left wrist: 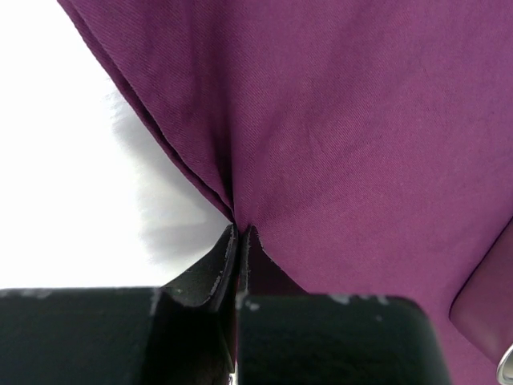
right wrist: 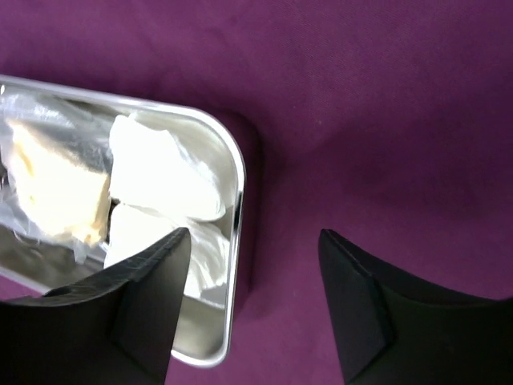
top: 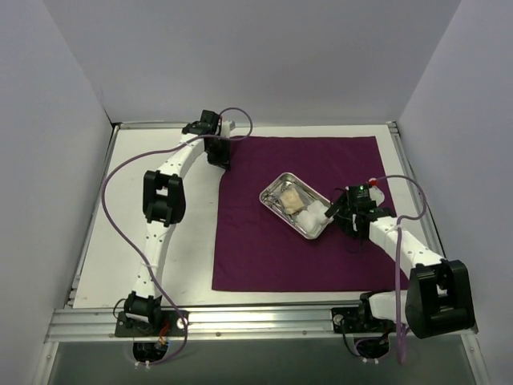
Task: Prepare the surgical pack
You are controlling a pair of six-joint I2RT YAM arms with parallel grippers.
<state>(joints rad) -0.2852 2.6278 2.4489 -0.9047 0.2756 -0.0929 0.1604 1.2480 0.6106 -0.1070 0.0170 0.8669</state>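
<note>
The left gripper [left wrist: 240,231] is clamped tight on a pinch of the purple cloth [top: 264,249] at its far left corner, beside the white table [top: 96,273]. It is probably placed there to shift the cloth. The cloth lies flat across the table's middle and right, its edges square with the table's.

The steel tray [top: 309,188] sits on the cloth right of centre. Its long axis runs diagonally from far left to near right, and its near-right end points at the right gripper [right wrist: 255,241]. That gripper hangs wide open and empty, one finger over the tray's end and one outside the rim, as if to steady or shift it.

White gauze pads [right wrist: 160,164] fill that end. A yellowish wrapped pad [right wrist: 56,172] lies beyond them. The instruments are hard to make out from above.
</note>
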